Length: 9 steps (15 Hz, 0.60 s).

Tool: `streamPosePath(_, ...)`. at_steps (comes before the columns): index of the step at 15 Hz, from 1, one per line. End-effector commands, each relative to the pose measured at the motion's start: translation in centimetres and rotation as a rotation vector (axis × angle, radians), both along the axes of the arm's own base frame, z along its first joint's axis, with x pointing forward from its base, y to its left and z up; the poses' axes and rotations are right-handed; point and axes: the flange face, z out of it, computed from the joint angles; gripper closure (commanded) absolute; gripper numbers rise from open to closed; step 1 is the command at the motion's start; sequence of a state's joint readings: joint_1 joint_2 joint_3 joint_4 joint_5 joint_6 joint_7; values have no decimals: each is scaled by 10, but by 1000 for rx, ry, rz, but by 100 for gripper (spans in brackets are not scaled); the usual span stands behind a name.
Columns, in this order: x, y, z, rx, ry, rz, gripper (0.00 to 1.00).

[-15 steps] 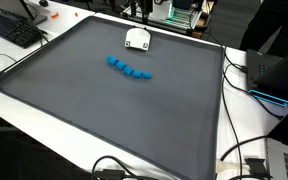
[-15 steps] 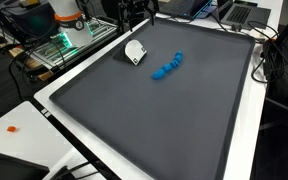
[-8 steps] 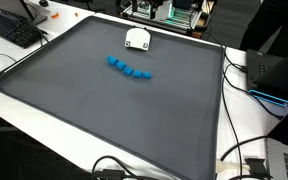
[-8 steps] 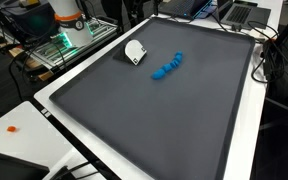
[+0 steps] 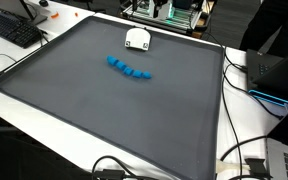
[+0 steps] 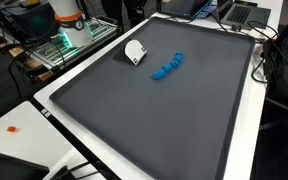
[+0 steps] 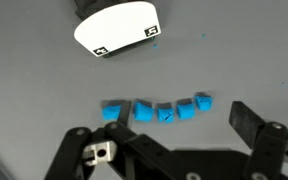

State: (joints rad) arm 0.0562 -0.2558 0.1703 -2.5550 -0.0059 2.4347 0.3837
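A curved row of several small blue blocks [image 7: 156, 110] lies on the dark grey mat [image 7: 44, 90]. It shows in both exterior views [image 5: 129, 68] [image 6: 167, 66]. A white rounded object with black marker tags [image 7: 117, 27] sits just beyond the row, near the mat's far edge [image 5: 136, 39] [image 6: 135, 52]. My gripper [image 7: 156, 128] is open and empty. It hangs high above the mat with the blue row between its two black fingers in the wrist view. It is at the very top edge of both exterior views.
The mat [image 5: 114, 110] has a dark grey rim. A keyboard [image 5: 12, 28] lies off one corner, a laptop [image 5: 284, 72] and cables [image 5: 246, 165] along another side. An electronics rack [image 6: 69, 35] stands behind the mat. A small orange item [image 6: 12, 128] lies on the white table.
The gripper, visible above the white object one second ago, has lifted to the very top edge of both exterior views. The blocks and white object have not moved.
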Motion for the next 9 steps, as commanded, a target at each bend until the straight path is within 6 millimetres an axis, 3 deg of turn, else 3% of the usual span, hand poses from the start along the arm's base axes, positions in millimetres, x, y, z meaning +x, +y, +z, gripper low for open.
streamPosePath(1,3,5,0,-24,-5,50,0)
streamPosePath(9,5,6,5,-12,-22,46,0)
